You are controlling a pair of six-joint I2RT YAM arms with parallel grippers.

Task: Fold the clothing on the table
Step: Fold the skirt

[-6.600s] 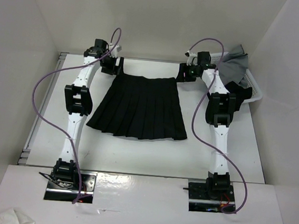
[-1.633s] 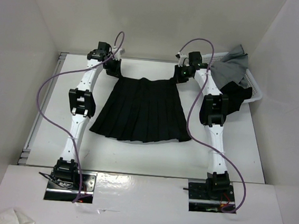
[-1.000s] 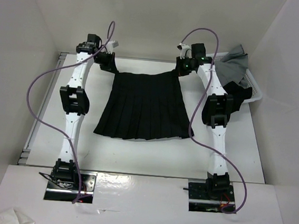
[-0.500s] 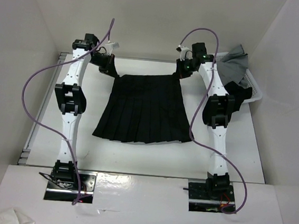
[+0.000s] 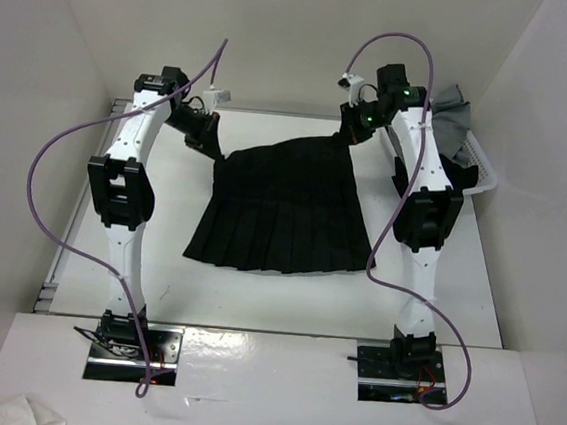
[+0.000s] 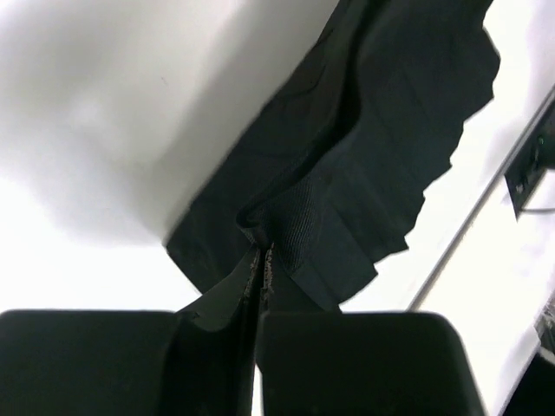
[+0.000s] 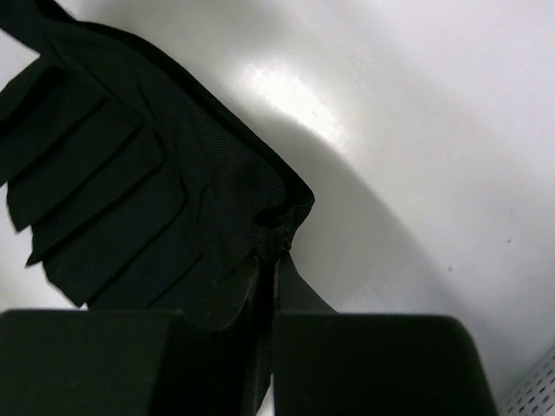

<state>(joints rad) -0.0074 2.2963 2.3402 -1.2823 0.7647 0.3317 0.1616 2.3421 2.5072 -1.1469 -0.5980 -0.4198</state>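
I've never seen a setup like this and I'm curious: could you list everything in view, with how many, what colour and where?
skirt: one, black, pleated, spread mid-table between the arms.
table: one, white, with white walls around it.
basket: one, white mesh, at the far right.
grey cloth: one, grey, draped in the basket.
black garment: one, black, in the basket, partly hidden.
crumpled white thing: one, on the near ledge at left; I can't tell what it is.
cables: two, purple, one looping off each arm.
arms: two, white with black joints.
left hand: black, shut on the skirt's waistband corner.
right hand: black, shut on the other corner.
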